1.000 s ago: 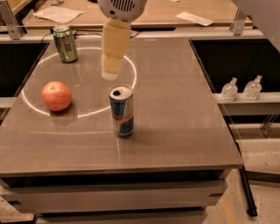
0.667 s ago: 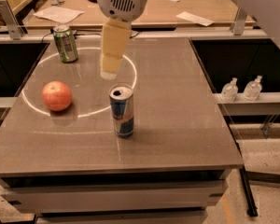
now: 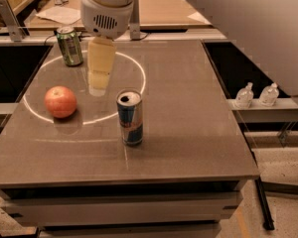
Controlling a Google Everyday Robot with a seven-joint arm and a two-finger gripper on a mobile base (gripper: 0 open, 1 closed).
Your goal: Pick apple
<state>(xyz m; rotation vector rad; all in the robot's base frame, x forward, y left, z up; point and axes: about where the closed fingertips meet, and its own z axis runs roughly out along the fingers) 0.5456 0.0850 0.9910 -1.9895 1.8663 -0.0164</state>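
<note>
The apple, round and reddish-orange with paler patches, sits on the left part of the grey table. My gripper hangs pale yellow under the white wrist, above the table's middle-left. It is to the right of the apple and a little behind it, apart from it and holding nothing that I can see.
A blue-and-silver can stands upright in front of the gripper, to the right of the apple. A green can stands at the back left. A bright ring of light lies on the tabletop. Two small bottles sit on a lower shelf at right.
The gripper has moved left and a little lower, closer to the apple. The apple and both cans have stayed in place.
</note>
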